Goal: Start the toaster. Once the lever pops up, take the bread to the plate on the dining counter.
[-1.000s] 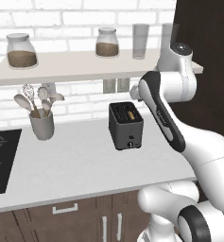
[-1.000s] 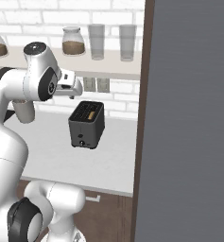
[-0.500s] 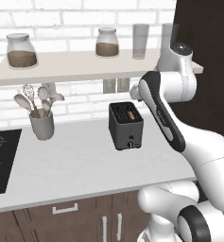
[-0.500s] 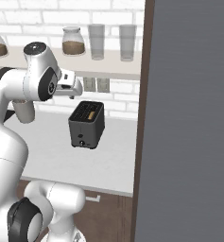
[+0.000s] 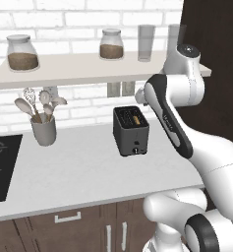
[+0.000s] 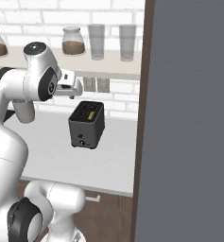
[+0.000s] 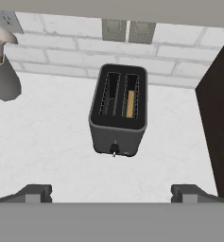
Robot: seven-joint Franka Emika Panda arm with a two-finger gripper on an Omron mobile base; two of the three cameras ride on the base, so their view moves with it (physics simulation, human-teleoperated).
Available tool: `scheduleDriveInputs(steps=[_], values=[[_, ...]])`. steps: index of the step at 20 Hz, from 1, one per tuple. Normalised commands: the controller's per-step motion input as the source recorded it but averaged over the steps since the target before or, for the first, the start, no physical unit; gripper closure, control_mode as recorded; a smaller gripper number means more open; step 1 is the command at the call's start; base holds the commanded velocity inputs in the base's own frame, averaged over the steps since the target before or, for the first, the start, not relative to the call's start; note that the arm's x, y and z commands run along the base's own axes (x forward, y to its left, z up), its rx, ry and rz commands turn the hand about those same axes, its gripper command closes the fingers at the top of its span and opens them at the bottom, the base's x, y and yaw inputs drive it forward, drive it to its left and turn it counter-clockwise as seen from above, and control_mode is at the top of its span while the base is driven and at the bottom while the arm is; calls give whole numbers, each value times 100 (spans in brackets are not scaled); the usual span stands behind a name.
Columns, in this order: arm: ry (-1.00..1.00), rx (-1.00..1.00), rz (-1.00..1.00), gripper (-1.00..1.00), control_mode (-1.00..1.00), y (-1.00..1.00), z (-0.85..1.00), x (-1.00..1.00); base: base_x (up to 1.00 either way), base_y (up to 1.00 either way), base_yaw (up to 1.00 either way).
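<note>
On the pale worktop below my wide-open tool stands the boxy dark grey toaster, tan bread slice in one slot. I judge starting comes first: descend and press the small dark lever.

No text, label, brand, number or sign can be read anywhere. The toaster carries no lettering on its narrow face, where just a small knob and the lever are seen. The jars and glasses on the shelf are unlabelled, the wall plates behind the toaster are blank, and the utensil cup is plain grey. On the black hob only thin ring outlines are drawn, without figures or symbols that can be made out.
</note>
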Motion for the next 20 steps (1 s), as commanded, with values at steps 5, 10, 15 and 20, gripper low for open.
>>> scheduleDriveInputs(steps=[5, 10, 15, 20], values=[[0, 0, 0, -100, -100, 0, 0, 0, 0, 0, 0], [0, 0, 0, -100, -100, 0, 0, 0, 0, 0, 0], [0, 0, 0, -100, -100, 0, 0, 0, 0, 0, 0], [0, 0, 0, -100, -100, 0, 0, 0, 0, 0, 0]])
